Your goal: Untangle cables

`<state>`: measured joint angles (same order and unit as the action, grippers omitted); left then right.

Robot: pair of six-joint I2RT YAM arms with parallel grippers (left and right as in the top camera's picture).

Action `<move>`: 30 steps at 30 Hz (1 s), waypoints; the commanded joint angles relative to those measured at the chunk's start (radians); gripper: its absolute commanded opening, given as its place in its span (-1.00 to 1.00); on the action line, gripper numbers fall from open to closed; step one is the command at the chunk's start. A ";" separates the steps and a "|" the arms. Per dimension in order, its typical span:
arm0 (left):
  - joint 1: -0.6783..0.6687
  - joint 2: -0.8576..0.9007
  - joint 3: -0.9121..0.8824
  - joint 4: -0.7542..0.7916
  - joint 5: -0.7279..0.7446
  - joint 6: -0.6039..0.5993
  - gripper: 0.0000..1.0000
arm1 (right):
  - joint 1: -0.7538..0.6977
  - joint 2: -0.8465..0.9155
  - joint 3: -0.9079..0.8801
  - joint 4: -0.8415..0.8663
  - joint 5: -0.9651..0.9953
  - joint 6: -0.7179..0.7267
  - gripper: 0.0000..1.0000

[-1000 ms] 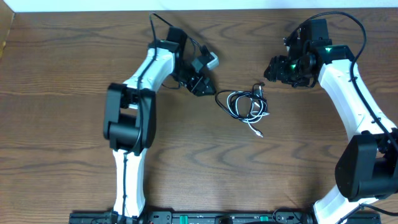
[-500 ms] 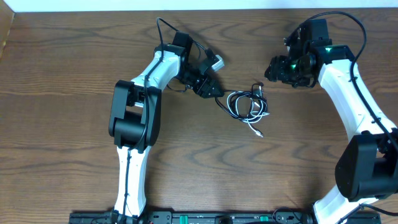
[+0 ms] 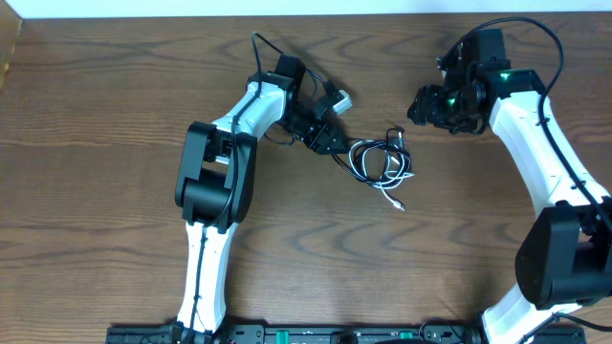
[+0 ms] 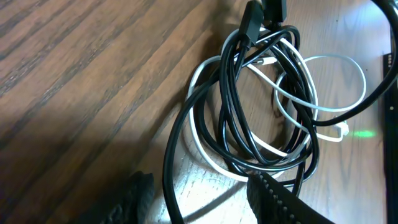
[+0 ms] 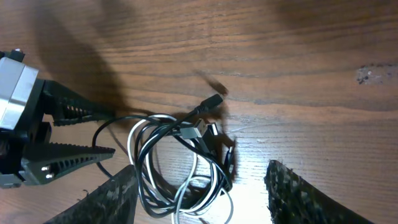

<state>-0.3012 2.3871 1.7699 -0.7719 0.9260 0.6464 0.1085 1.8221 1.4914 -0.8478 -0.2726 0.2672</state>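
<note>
- Black cable (image 4: pixel 230 106) and white cable (image 4: pixel 323 62) lie tangled on the surface (image 3: pixel 115 115).
- Left fingers (image 5: pixel 68 152) spread, straddling the bundle's ten o'clock edge.
- Right fingers (image 5: pixel 305 193) wide, empty, at two o'clock.

black cable (image 4: pixel 225 93), white cable (image 4: pixel 336 58), brown woodgrain table (image 3: pixel 96 191)

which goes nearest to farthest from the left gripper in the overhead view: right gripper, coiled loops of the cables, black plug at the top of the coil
1. coiled loops: right beside the left gripper, at its fingertips.
2. black plug: at the upper right edge of the loops.
3. right gripper: beyond the plug, farther right and toward the table's back edge.
</note>
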 commanded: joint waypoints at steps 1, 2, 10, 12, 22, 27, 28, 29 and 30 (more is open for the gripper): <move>-0.004 0.030 0.001 -0.031 -0.063 -0.031 0.09 | 0.003 -0.017 0.019 0.002 0.005 -0.014 0.23; -0.007 0.030 0.001 -0.039 -0.063 -0.031 0.07 | 0.003 -0.017 0.019 0.002 0.005 -0.014 0.23; -0.024 0.030 -0.001 -0.048 -0.179 -0.030 -0.85 | 0.003 -0.017 0.019 0.002 0.005 -0.014 0.23; -0.017 0.027 0.001 -0.045 -0.235 -0.031 -0.85 | 0.003 -0.017 0.019 0.002 0.005 -0.014 0.23; 0.088 -0.155 0.064 -0.049 -0.222 -0.058 -0.85 | 0.047 -0.017 0.019 0.079 -0.019 -0.013 0.24; 0.111 -0.308 0.069 -0.031 -0.230 -0.092 -0.85 | 0.106 -0.017 0.019 0.148 -0.040 -0.009 0.25; 0.111 -0.337 0.069 -0.026 -0.231 -0.100 -0.85 | 0.117 -0.017 0.019 0.157 -0.047 -0.002 0.25; 0.111 -0.366 0.069 -0.023 -0.230 -0.107 -0.85 | 0.130 -0.017 0.019 0.167 -0.053 0.016 0.25; 0.109 -0.389 0.069 -0.021 -0.229 -0.110 -0.85 | 0.141 -0.017 0.019 0.179 -0.060 0.035 0.25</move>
<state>-0.1814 2.1052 1.8004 -0.7986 0.6964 0.5716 0.2138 1.8221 1.4914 -0.6876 -0.2974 0.2699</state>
